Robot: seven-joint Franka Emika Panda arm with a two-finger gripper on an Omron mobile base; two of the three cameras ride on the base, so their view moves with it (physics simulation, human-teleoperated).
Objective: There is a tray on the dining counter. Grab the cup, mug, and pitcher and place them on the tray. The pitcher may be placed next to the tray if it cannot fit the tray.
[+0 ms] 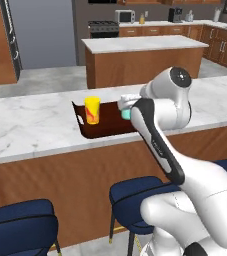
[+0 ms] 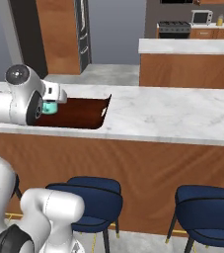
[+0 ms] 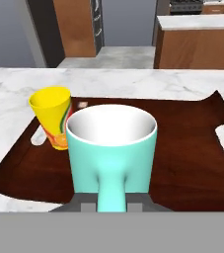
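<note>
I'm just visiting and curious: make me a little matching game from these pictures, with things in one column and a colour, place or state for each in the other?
Things:
1. small yellow handleless cup
2. small teal mug with a side handle
3. dark reddish-brown wooden tray
4. dark blue stools

Descriptions:
A. lies on the white marble dining counter
B. stand on the floor in front of the counter
C. held by its handle in the robot's fingers, over the tray
D. stands upright on the tray, near one end

Pairs: 1-D, 2-C, 3-A, 4-B
</note>
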